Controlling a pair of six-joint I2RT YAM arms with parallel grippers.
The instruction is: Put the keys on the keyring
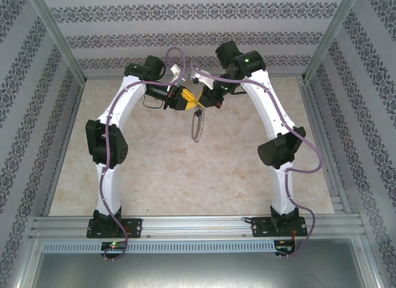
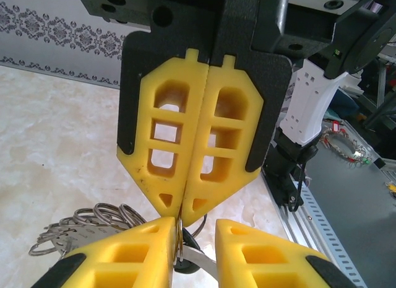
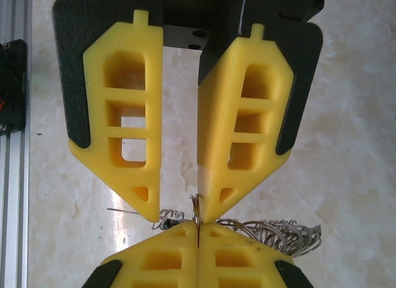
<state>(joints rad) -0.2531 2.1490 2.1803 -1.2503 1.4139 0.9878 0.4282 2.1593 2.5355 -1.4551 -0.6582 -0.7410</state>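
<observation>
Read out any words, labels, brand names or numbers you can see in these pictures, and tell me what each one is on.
No text can be read in any view.
wallpaper: bands of ornament, no letters.
left gripper: plain yellow and black, no print.
right gripper: plain yellow and black, no print.

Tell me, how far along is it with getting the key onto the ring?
Done: the keyring hangs lifted off the table, pinched in the shut right gripper. In hand: the left gripper, fingers apart, sits at the ring, with what looks like the black-headed key between them. Left: threading it on; I cannot tell if that has begun.
</observation>
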